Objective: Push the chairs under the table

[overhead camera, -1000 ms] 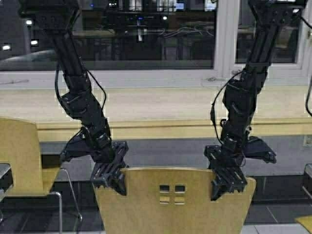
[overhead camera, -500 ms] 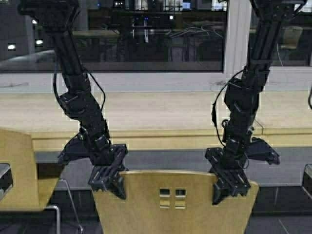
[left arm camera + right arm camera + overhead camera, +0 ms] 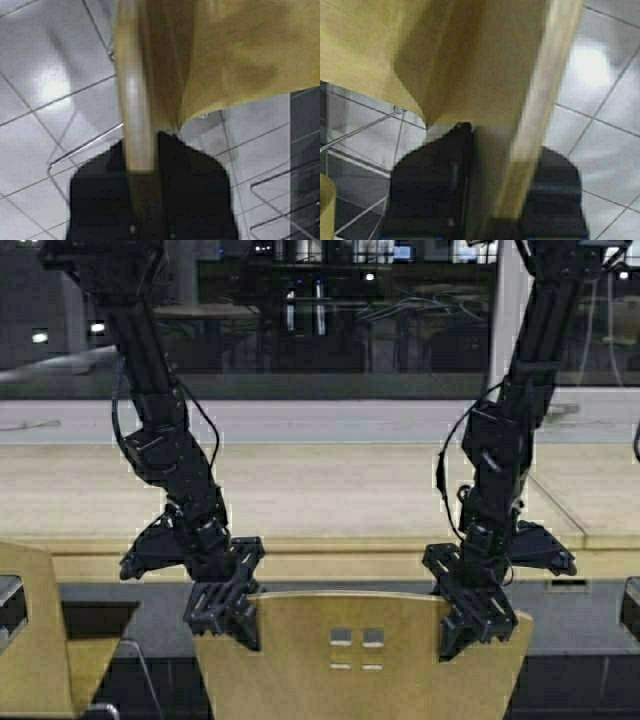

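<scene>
We see the right gripper [image 3: 492,197], two black blocky fingers [image 3: 427,185], closed on the edge of a yellow-tan moulded plywood chair backrest [image 3: 470,65], one finger on each face of the panel. Beneath lies a floor of pale grey tiles [image 3: 605,100] with dark grout lines and one bright reflection. Thin chrome chair legs [image 3: 365,127] cross near the darker finger.

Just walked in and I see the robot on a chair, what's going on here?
The robot has the middle chair by its backrest: the left gripper is clamped on the top left corner and the right gripper on the top right corner, fingers on either side of the plywood edge. The chair faces the long wooden table under the window. A second chair stands to the left, untouched.
</scene>
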### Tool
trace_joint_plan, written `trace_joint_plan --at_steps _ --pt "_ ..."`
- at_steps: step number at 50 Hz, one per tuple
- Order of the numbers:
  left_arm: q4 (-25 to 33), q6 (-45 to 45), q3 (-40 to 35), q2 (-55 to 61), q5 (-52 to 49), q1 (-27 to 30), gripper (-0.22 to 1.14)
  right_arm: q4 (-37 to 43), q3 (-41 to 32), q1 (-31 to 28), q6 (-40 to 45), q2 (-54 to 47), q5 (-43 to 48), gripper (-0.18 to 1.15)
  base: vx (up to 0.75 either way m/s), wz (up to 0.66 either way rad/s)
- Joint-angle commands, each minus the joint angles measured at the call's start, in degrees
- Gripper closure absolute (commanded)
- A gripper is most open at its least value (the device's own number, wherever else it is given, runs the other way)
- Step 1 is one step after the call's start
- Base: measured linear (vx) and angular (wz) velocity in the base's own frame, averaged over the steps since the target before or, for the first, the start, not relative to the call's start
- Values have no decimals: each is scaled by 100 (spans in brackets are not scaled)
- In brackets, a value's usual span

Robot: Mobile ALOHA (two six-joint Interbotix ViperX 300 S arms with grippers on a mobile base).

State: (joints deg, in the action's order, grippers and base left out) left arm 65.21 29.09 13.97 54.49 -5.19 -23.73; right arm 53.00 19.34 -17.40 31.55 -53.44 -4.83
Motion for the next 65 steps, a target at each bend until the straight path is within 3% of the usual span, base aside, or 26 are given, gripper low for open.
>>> trace_joint_plan --at_steps 1,54,60,65 --pt "-79 -422 132 -510 105 -44 89 -158 9 -44 -1028 316 44 93 29 6" --pt "-105 -694 949 -861 308 -237 86 -272 765 -114 -1468 606 211 93 21 1" --pt "-105 -703 923 -861 325 -237 73 -369 712 -114 -1485 580 246 85 3 0" --pt "-97 -703 879 -861 387 -237 46 -404 536 -114 -1485 580 114 58 0 0"
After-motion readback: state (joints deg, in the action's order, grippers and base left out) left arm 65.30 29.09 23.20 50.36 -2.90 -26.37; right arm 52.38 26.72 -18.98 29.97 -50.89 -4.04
